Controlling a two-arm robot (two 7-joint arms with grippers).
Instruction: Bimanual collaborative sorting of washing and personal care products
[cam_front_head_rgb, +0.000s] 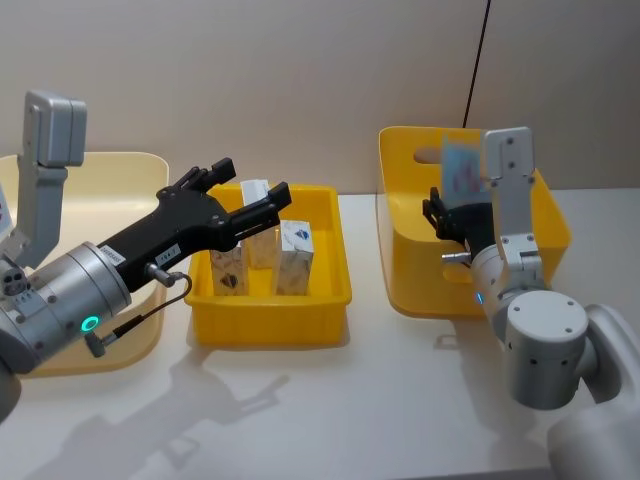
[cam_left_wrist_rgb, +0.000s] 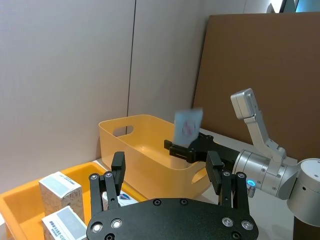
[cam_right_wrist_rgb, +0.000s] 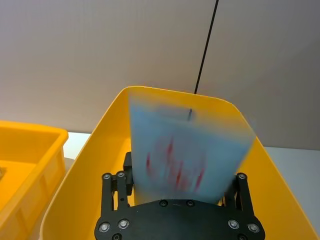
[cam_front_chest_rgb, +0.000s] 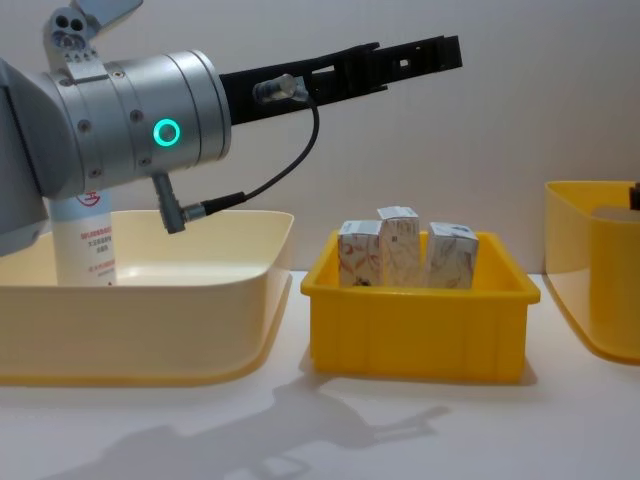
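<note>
Right gripper (cam_front_head_rgb: 455, 215) has just let go of a tube (cam_front_head_rgb: 460, 170), crimped light-blue end up, over the inside of the yellow bin (cam_front_head_rgb: 420, 270) on the right side of the table (cam_front_head_rgb: 400, 400). The tube's top sits above the bin rim. The tube is blurred, so only a smear of the red logo reads in the right wrist view; can't tell whether its lower end touches the bin floor. Left gripper (cam_front_head_rgb: 250, 180) has its fingers (cam_left_wrist_rgb: 118, 170) spread wide with nothing between them. It hangs above the back of the small yellow tray (cam_front_head_rgb: 270, 325) at table centre, clear of the contents. Three cartons (cam_front_head_rgb: 297, 258) stand upright in the tray, packed close together: one at the back, two in front of it. Cream bin (cam_front_head_rgb: 120, 165) sits left of the tray, just beside it. In the chest view a second tube (cam_front_chest_rgb: 85, 245) stands upright in the cream bin, top hidden behind the left arm. Tray and yellow bin are apart, with bare table between them.
</note>
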